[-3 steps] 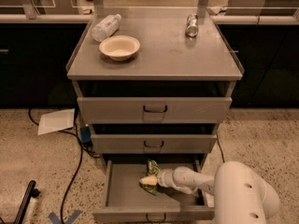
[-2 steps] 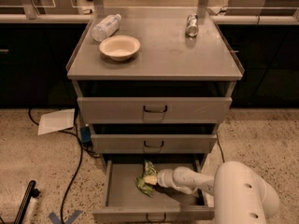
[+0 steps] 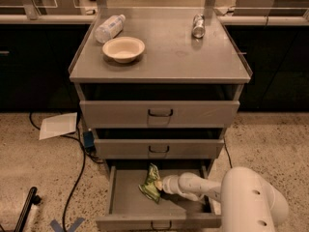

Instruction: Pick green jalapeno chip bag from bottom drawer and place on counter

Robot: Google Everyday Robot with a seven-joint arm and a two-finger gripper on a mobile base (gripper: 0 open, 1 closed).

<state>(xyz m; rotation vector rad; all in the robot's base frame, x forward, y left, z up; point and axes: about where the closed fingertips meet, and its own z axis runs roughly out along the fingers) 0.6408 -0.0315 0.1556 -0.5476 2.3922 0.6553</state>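
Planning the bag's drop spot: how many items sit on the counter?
3: bottle back left, bowl before it, can back right. The gripper is in the bottom drawer, at the chip bag.

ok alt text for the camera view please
The robot arm's tool is inside the open bottom drawer, right against a green jalapeno chip bag. On the counter above sit a bowl, a lying plastic bottle and a silver can.

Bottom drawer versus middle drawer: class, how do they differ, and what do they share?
The bottom drawer is pulled out far enough to show its floor; the middle drawer shows no interior. The bottom drawer holds the green jalapeno chip bag, with the gripper reaching in at it; nothing shows in the middle drawer. Both have grey fronts with dark loop handles.
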